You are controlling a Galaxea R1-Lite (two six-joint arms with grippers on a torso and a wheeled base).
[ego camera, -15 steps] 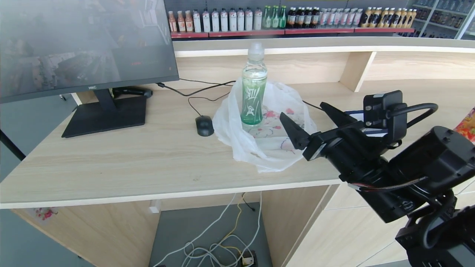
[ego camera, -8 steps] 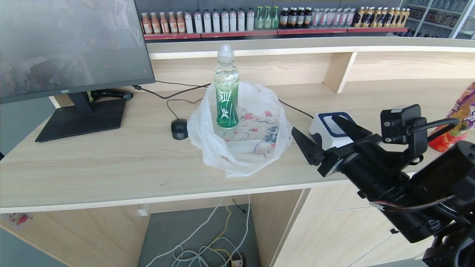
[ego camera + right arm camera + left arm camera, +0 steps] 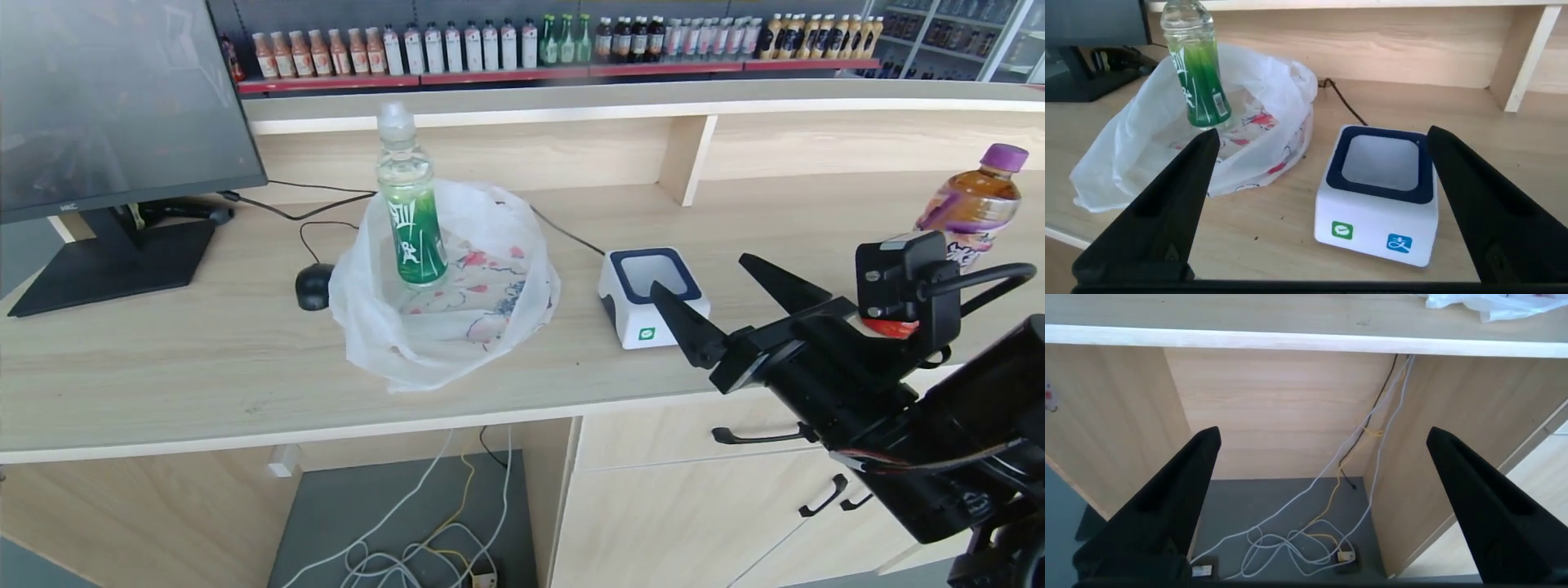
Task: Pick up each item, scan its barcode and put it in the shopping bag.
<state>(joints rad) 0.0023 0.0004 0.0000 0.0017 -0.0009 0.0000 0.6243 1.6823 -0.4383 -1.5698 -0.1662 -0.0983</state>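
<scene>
A green-labelled bottle [image 3: 406, 214] with a clear cap stands upright in the white shopping bag [image 3: 445, 294] on the wooden counter; the same bottle [image 3: 1194, 69] and bag [image 3: 1192, 155] appear in the right wrist view. To the right of the bag sits the white scanner [image 3: 651, 297] with a dark blue rim. My right gripper [image 3: 729, 297] hangs open at the counter's front, just right of the scanner [image 3: 1382, 194], with nothing between its fingers. An orange drink bottle [image 3: 966, 214] with a purple cap stands at the far right. My left gripper [image 3: 1323, 506] is open, low, facing the space under the counter.
A monitor [image 3: 106, 106] on a black stand is at the back left, with a black mouse [image 3: 313, 287] and cables beside the bag. A raised shelf [image 3: 620, 98] runs along the back. Cables [image 3: 1315, 531] lie on the floor under the counter. Drawers [image 3: 718, 474] are below the right half.
The head view has swung to the right, bringing the scanner fully and the orange bottle into sight. My right gripper stays open and has swung right with the view, from the bag's edge to beside the scanner.
</scene>
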